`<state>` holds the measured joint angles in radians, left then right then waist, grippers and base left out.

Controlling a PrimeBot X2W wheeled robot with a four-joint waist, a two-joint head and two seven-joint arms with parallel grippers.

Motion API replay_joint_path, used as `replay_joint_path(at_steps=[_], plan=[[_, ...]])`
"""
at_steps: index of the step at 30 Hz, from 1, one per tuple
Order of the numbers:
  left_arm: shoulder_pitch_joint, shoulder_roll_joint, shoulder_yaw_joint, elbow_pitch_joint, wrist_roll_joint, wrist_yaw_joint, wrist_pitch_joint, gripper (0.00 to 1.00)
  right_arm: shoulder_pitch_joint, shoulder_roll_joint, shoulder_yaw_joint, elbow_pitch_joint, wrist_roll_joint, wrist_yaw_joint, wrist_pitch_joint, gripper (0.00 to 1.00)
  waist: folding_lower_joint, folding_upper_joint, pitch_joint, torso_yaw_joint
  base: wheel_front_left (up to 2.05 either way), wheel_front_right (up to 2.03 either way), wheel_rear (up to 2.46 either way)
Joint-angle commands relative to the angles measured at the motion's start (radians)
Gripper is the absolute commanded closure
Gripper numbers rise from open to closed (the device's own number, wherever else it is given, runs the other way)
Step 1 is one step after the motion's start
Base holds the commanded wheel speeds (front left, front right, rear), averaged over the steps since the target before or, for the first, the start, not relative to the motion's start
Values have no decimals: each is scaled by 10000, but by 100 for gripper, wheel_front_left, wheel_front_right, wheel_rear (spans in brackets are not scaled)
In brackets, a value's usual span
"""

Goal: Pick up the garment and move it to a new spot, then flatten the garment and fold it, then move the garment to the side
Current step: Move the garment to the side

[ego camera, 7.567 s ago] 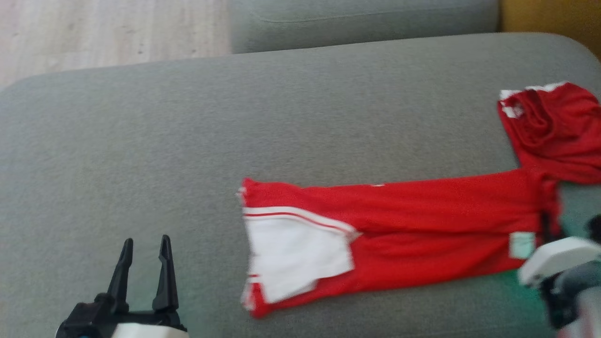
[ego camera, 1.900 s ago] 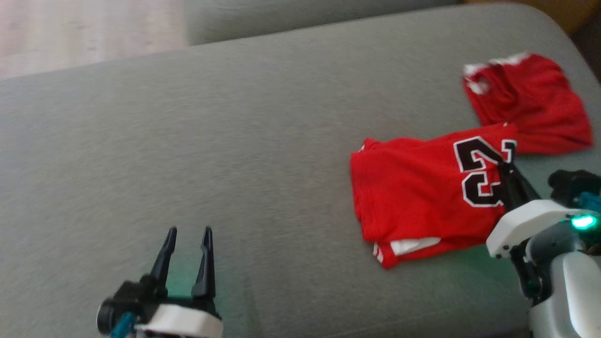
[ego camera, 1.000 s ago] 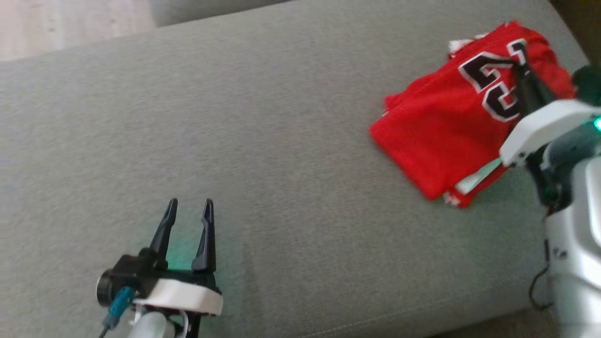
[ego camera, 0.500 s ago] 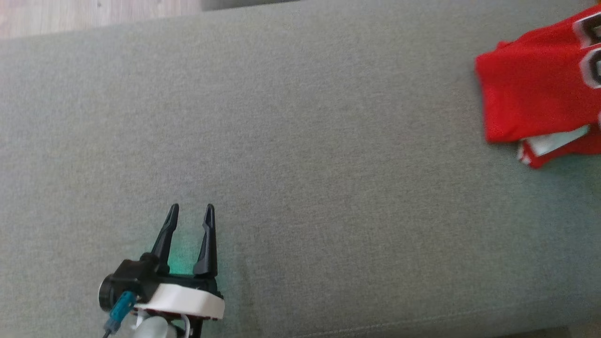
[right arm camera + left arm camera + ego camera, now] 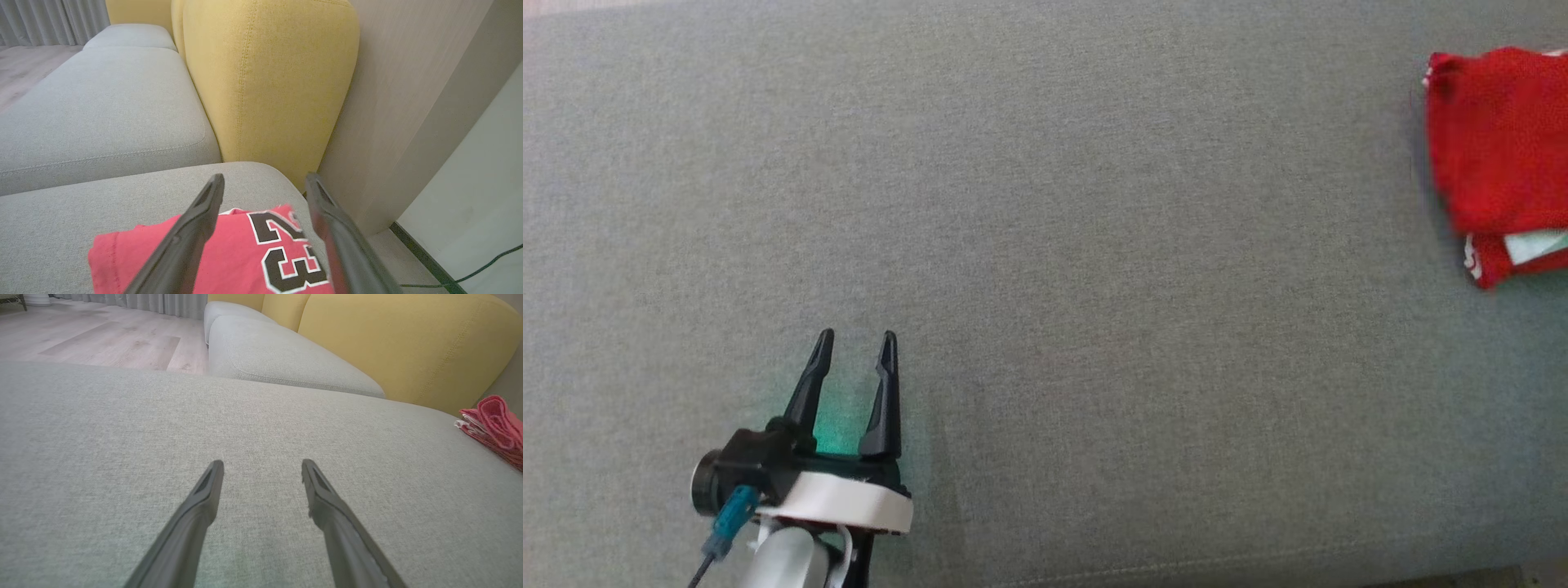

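- Head view: the folded red fabric garment (image 5: 1499, 139) lies at the far right of the grey woven sofa cushion (image 5: 1094, 245). It is well apart from the left gripper (image 5: 858, 335), whose fingers stand spread and hold nothing.
- Left wrist view: the left gripper (image 5: 262, 463) is spread over bare cushion. The garment (image 5: 496, 424) shows as a thin layered stack (soft and light, likely to slump or unfold if lifted by one layer).
- Right wrist view: the right gripper (image 5: 265, 177) is spread over the garment (image 5: 233, 265), pinching nothing; I cannot tell whether it touches the cloth. The best hold, I judge, is a pinch through all layers at a folded edge.
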<state>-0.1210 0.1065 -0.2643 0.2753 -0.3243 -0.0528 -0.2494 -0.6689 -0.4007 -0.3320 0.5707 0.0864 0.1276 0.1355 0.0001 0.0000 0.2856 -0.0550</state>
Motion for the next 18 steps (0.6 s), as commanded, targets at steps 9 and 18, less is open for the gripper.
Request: replay_joint_path(at_steps=[9, 18], plan=[[-139, 232, 303, -298, 10, 128, -109, 0, -6, 150, 1648, -860, 361, 31, -562, 0, -1, 0, -357, -319, 0, 0, 0], [77, 245, 680, -346, -350, 366, -111, 0, 492, 737, 3416, -1922, 894, 31, -886, 0, -1, 0, -1231, -357, 0, 0, 0]])
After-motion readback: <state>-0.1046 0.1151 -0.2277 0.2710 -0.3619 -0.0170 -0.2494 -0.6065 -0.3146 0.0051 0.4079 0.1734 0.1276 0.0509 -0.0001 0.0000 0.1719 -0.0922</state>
